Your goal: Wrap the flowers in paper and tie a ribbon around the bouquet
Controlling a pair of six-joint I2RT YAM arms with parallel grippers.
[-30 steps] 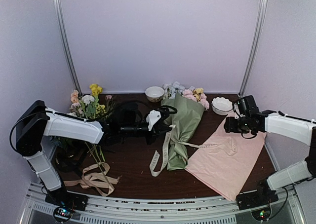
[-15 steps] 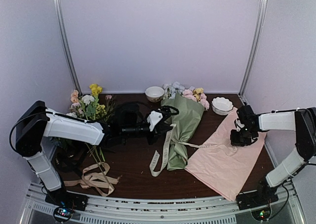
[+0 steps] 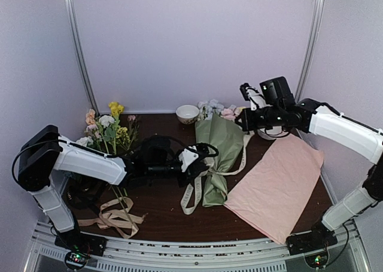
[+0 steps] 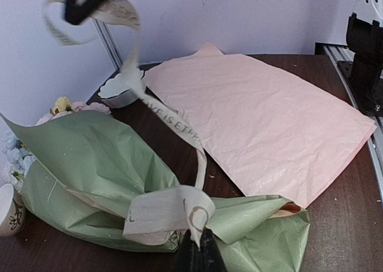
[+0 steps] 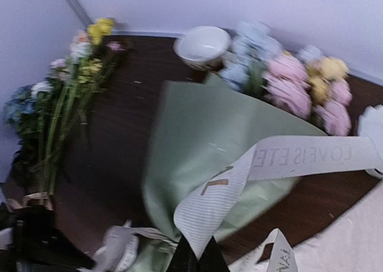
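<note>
Top external: bouquet (image 3: 220, 149) lies on dark table (image 3: 161, 195), lilac walls (image 3: 191, 44).

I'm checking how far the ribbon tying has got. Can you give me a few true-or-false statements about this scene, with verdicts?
1. The left fingers and right fingers are each shut on the ribbon. True.
2. The pink sheet is wrapped round the bouquet. False: it lies flat beside it, and the bouquet's wrap is olive-green.
3. The ribbon is plain. False: it bears dark lettering.
4. Loose flowers lie on the left arm's side of the bouquet. True.
</note>
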